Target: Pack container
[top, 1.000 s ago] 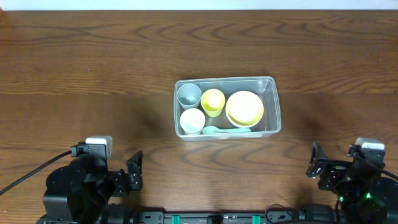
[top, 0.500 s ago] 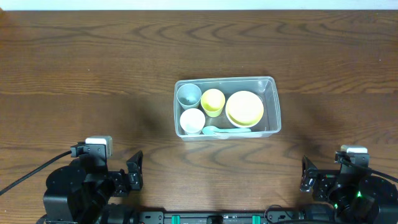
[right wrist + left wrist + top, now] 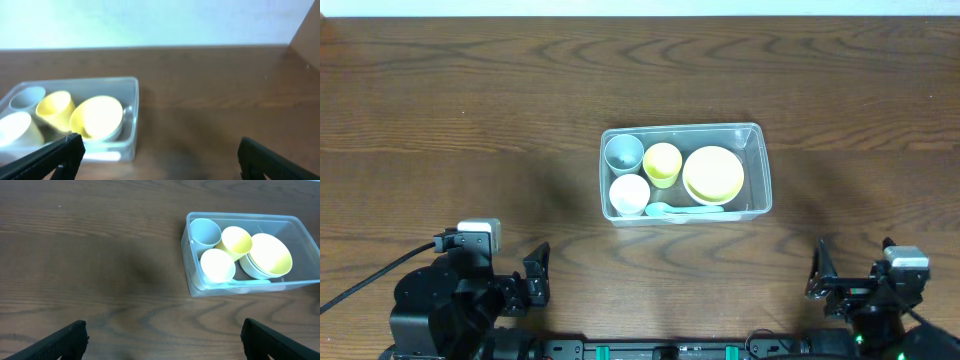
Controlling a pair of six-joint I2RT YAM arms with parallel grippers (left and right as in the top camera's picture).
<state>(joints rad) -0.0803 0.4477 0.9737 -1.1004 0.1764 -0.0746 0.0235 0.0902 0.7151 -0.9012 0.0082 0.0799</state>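
Note:
The clear rectangular container (image 3: 756,132) stands at the middle of the table. It holds a grey cup (image 3: 623,152), a white cup (image 3: 629,193), a yellow cup (image 3: 662,163), a yellow bowl (image 3: 713,173) and a pale green spoon (image 3: 682,210). It also shows in the left wrist view (image 3: 192,287) and in the right wrist view (image 3: 131,135). My left gripper (image 3: 162,340) is open and empty at the near left edge. My right gripper (image 3: 160,157) is open and empty at the near right edge, well short of the container.
The wooden table (image 3: 470,120) runs to a pale wall at the far side (image 3: 150,20). Both arm bases (image 3: 450,300) sit along the near edge.
The right arm has shifted along the near edge, first left and down, then slightly right. The left arm and the container have not moved.

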